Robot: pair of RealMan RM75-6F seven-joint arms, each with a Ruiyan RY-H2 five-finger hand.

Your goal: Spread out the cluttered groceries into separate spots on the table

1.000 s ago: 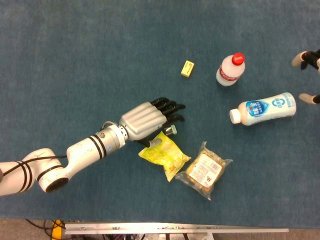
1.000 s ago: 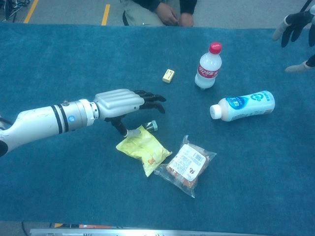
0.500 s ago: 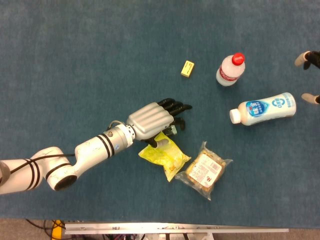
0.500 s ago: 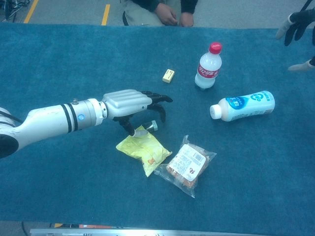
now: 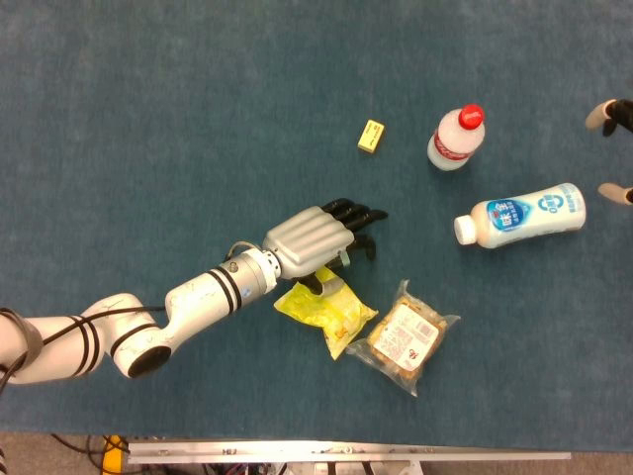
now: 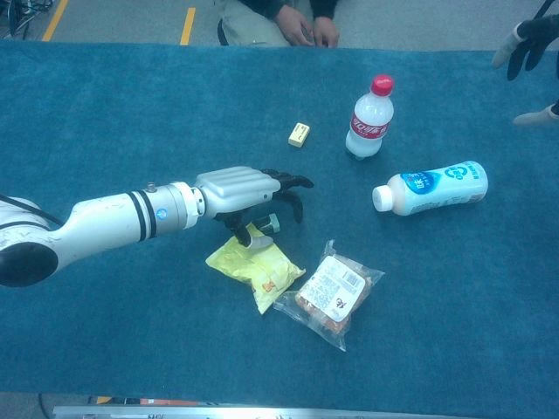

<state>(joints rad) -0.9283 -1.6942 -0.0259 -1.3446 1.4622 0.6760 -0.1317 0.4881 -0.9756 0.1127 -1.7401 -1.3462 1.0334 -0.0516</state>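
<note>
Since the earlier frame we have slid our left robot hand point(image 5: 318, 234) point(image 6: 249, 192) rightward; its fingers now curl down over the small green-capped item point(image 6: 270, 223), thumb resting on the yellow snack bag point(image 5: 324, 306) point(image 6: 255, 264); whether it grips, we cannot tell. Right of that bag lies the clear pastry packet point(image 5: 404, 334), touching it. Up and right of the bag sit the yellow block point(image 5: 370, 135), the upright red-capped bottle point(image 5: 456, 139) and the lying milk bottle point(image 5: 521, 214), well apart on the desk point(image 5: 148, 119). Far right, our right robot hand point(image 5: 615, 117) point(image 6: 527, 42) is only partly in frame, so its state is unclear.
</note>
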